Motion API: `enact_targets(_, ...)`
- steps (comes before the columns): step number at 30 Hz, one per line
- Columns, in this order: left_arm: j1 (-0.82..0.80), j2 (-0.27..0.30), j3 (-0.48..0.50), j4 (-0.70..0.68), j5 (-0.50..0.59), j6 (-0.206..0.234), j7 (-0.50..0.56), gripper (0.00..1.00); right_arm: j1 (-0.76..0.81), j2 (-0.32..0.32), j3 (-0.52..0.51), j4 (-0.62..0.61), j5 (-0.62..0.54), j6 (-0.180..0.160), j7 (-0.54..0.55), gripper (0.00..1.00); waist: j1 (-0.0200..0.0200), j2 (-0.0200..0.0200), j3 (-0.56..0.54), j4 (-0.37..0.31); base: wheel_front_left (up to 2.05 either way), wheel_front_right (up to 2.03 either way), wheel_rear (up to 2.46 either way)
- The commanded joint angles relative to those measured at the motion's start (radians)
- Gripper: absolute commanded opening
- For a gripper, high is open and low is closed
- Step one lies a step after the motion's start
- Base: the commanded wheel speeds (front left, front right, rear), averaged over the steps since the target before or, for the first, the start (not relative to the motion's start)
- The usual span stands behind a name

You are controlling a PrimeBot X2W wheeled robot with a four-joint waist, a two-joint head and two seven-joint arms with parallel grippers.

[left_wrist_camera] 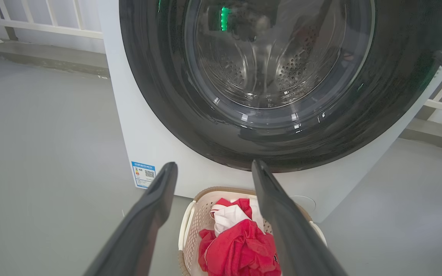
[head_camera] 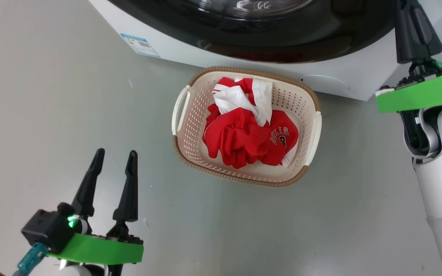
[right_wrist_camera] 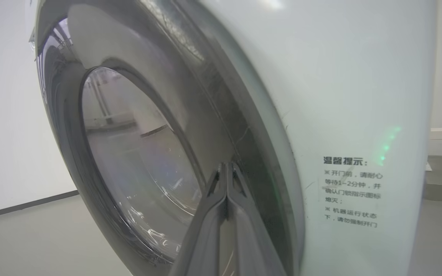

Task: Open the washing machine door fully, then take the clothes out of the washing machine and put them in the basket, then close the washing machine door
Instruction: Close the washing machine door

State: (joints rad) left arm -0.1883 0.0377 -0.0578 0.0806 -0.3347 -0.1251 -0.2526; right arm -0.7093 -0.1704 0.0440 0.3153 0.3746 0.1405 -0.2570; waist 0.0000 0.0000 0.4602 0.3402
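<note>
since the washing machine (head_camera: 175,42) spans the top of the head view, its door (left_wrist_camera: 190,126) is the biggest thing to judge. it looks pressed flat against the white front, though whether the latch has caught cannot be told. the basket (head_camera: 244,180) stands on the floor just in front of the machine, below the door's lower edge. the clothes (head_camera: 244,138) lie bunched inside it, red with white trim, so the emptying looks done and closing is the step in hand. the right gripper (right_wrist_camera: 226,166) has its two fingers brought together with nothing between them, tips seemingly resting on the door's black rim near its outer edge. the left gripper (head_camera: 116,153) hangs over the floor well apart from the basket, fingers spread wide and empty (it looks to have no part in the push). the risks, as i judge them: the narrow tips could skid off the glossy, curved rim if the push is off-square, leaving the door unlatched. a door that springs back would then swing out above the basket.
</note>
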Motion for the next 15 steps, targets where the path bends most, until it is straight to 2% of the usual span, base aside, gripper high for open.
enact_targets(1, -0.014, 0.013, 0.034, -0.029, -0.004, -0.006, -0.009, 1.0, -0.052, 0.008, -0.018, -0.026, -0.004, -0.01, -0.005, 0.0, 0.0, 0.0, 0.007, 0.0, 0.0, 0.0, 0.0)
enact_targets(6, -0.018, 0.013, 0.033, -0.028, -0.003, -0.006, -0.009, 1.0, -0.057, 0.014, -0.026, -0.027, -0.01, -0.01, -0.005, 0.0, 0.0, 0.0, 0.008, -0.003, 0.0, 0.0, 0.0)
enact_targets(13, -0.011, 0.013, 0.043, -0.006, 0.011, -0.006, -0.009, 1.0, 0.028, 0.012, 0.039, -0.023, -0.008, -0.01, -0.005, 0.01, 0.0, 0.0, -0.033, -0.024, 0.0, 0.0, 0.0)
enact_targets(14, -0.008, 0.013, 0.045, -0.003, 0.015, -0.006, -0.009, 1.0, 0.046, 0.011, 0.048, -0.021, -0.007, -0.01, -0.005, 0.27, 0.0, 0.0, -0.041, -0.029, 0.0, 0.0, 0.0)
enact_targets(15, -0.005, 0.013, 0.046, 0.002, 0.019, -0.006, -0.009, 1.0, 0.065, 0.01, 0.056, -0.02, -0.007, -0.01, -0.005, 0.45, 0.0, 0.0, -0.049, -0.034, 0.0, 0.0, 0.0)
